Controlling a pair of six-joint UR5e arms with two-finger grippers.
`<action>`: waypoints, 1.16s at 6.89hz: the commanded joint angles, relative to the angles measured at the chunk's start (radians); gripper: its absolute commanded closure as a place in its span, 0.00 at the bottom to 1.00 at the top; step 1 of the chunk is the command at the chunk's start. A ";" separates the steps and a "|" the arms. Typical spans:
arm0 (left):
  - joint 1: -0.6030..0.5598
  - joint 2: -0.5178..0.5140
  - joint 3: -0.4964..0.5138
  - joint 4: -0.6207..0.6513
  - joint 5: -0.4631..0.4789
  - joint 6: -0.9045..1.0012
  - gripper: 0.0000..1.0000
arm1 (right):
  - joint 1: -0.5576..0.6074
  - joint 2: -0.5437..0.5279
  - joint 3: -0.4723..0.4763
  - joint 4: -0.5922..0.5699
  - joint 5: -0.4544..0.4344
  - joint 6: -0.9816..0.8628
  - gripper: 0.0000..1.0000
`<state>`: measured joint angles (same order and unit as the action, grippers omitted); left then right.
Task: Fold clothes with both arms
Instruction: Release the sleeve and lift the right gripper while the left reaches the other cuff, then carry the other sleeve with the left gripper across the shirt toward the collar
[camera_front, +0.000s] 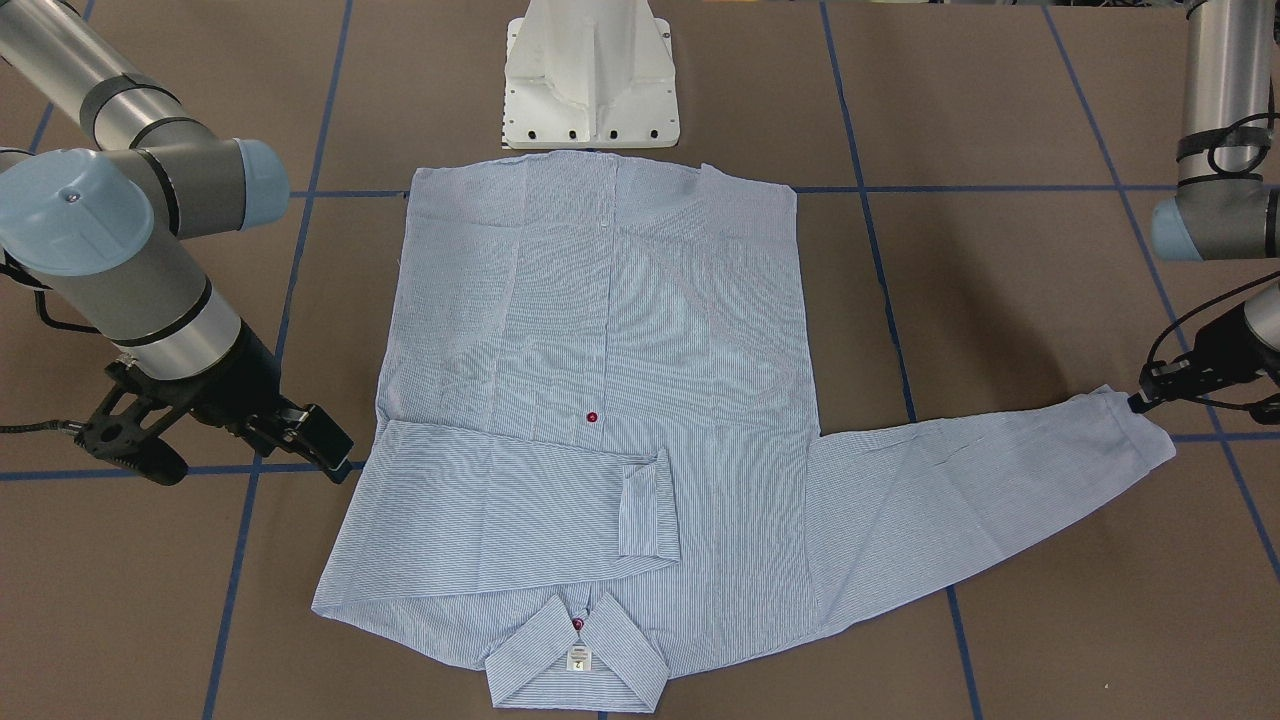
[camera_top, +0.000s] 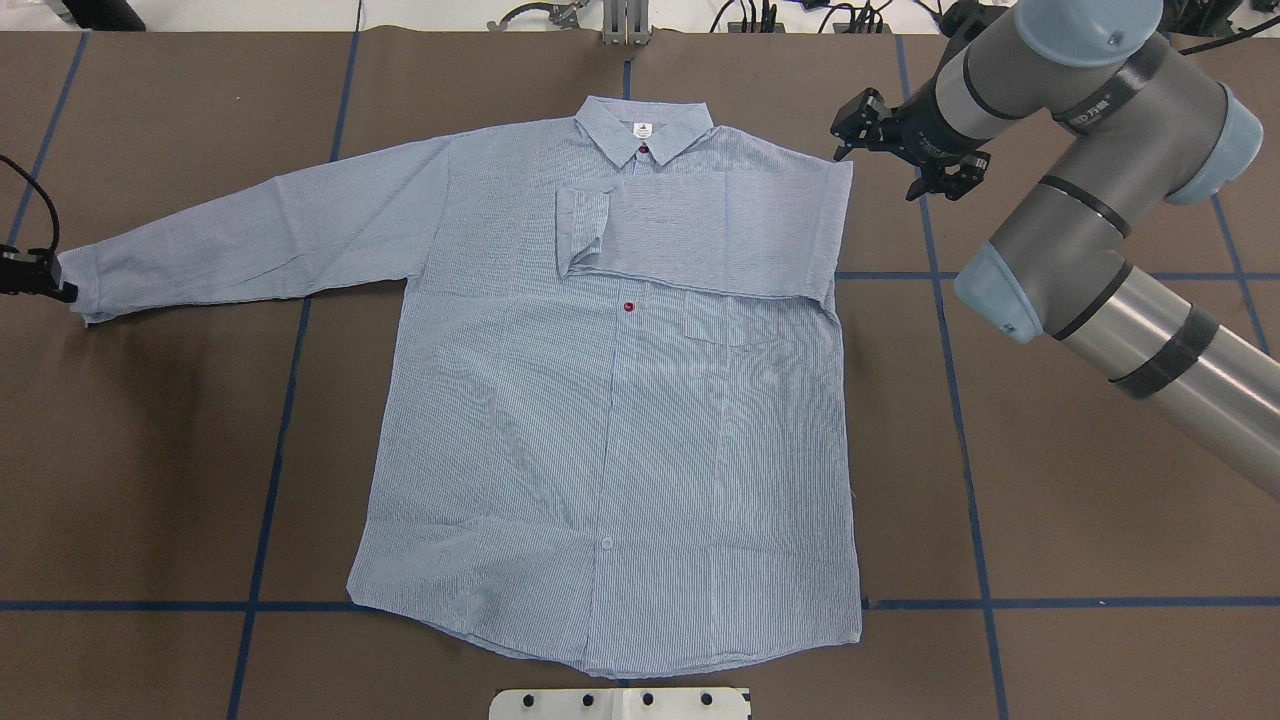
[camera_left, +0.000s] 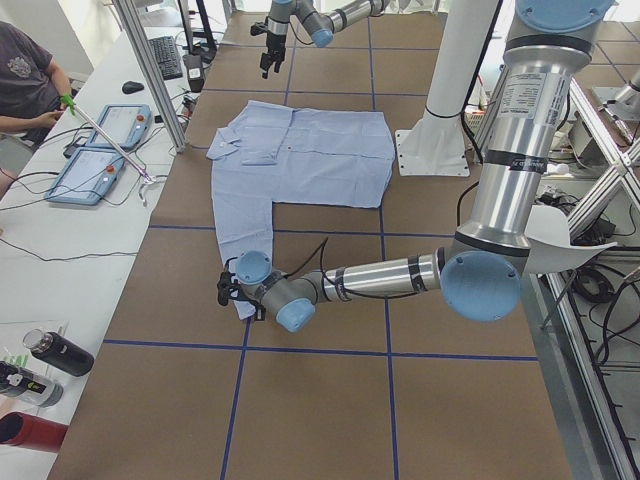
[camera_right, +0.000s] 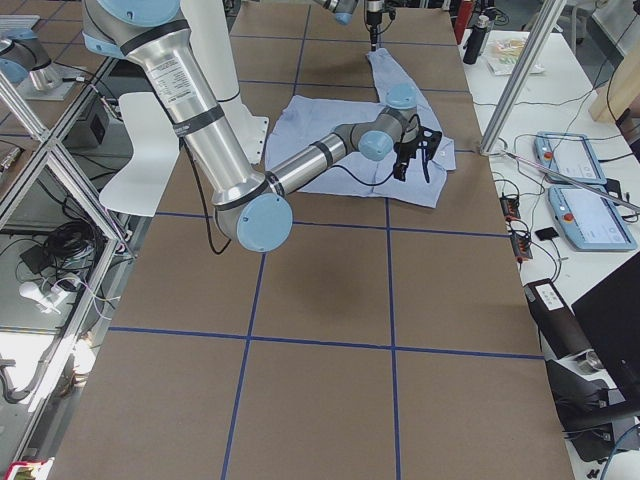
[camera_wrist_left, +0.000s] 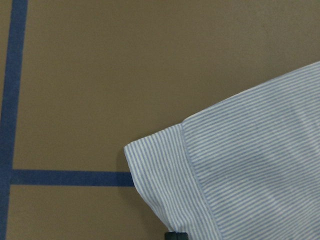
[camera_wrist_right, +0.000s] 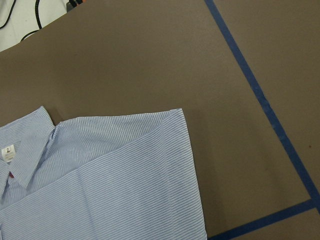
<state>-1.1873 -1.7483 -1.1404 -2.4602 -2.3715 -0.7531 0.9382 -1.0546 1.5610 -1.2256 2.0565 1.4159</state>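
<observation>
The light blue striped shirt (camera_top: 620, 400) lies flat, front up, collar (camera_top: 645, 130) at the table's far side from me. One sleeve is folded across the chest (camera_top: 700, 235). The other sleeve (camera_top: 250, 235) lies stretched out to my left. My left gripper (camera_top: 45, 285) is low at that sleeve's cuff (camera_wrist_left: 165, 165) and shut on its edge; it also shows in the front-facing view (camera_front: 1140, 402). My right gripper (camera_front: 215, 445) is open and empty, above the table just beside the shirt's folded shoulder (camera_wrist_right: 165, 125).
The white pedestal base (camera_front: 590, 80) stands at the shirt's hem. Blue tape lines (camera_top: 960, 400) cross the brown table. A side bench with tablets (camera_left: 100, 150), bottles (camera_left: 55, 355) and a seated person (camera_left: 25, 80) runs along the table's far edge.
</observation>
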 joint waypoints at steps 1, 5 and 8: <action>-0.003 0.003 -0.103 0.003 -0.011 -0.040 1.00 | 0.013 -0.022 0.014 0.000 -0.001 0.000 0.01; 0.104 -0.218 -0.268 0.020 0.053 -0.242 1.00 | 0.079 -0.112 0.017 0.008 0.004 -0.110 0.01; 0.321 -0.493 -0.251 0.093 0.187 -0.509 1.00 | 0.175 -0.208 0.013 0.011 0.013 -0.358 0.00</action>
<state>-0.9510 -2.1311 -1.3969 -2.4136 -2.2520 -1.1696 1.0711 -1.2236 1.5757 -1.2155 2.0671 1.1540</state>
